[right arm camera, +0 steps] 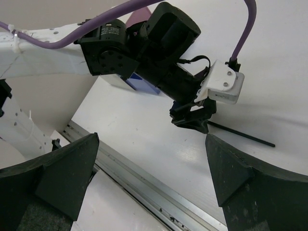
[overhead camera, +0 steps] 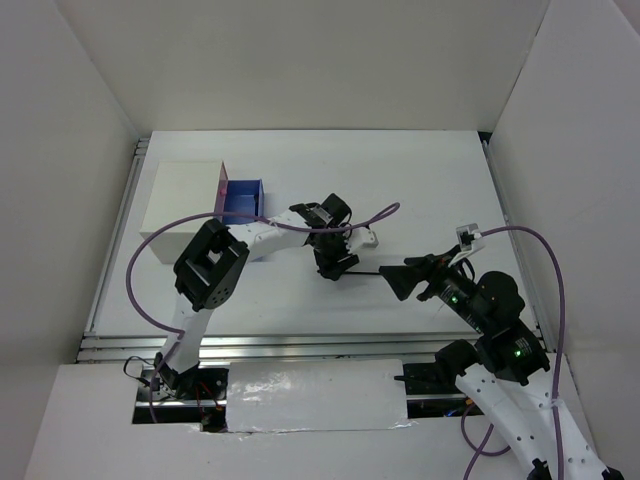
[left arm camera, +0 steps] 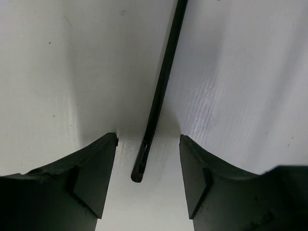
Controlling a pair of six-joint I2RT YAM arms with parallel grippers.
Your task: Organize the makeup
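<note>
Closest to the left wrist camera are the two dark fingers (left arm camera: 91,183) of your left gripper (left arm camera: 148,139), one on each side of a thin black pencil (left arm camera: 161,91). The jaws stand partly apart. White table shows between each finger and the pencil, so nothing is gripped. The pencil lies flat, its near end between the fingertips.

From above, that gripper points down at mid-table over the pencil's left end. The other end reaches toward your right gripper (overhead camera: 398,280), which is spread wide and holds nothing. In the right wrist view, the left arm's black wrist blocks most of the sight toward the box.

At the far left sits a white box (overhead camera: 180,205) with a blue drawer (overhead camera: 243,200) pulled open and a pink edge (overhead camera: 221,188) beside it. A purple cable (overhead camera: 375,215) loops over the left arm.

The table (overhead camera: 420,180) is plain white, enclosed by white panels (overhead camera: 300,60), with a metal rail (overhead camera: 300,345) along its near edge.
</note>
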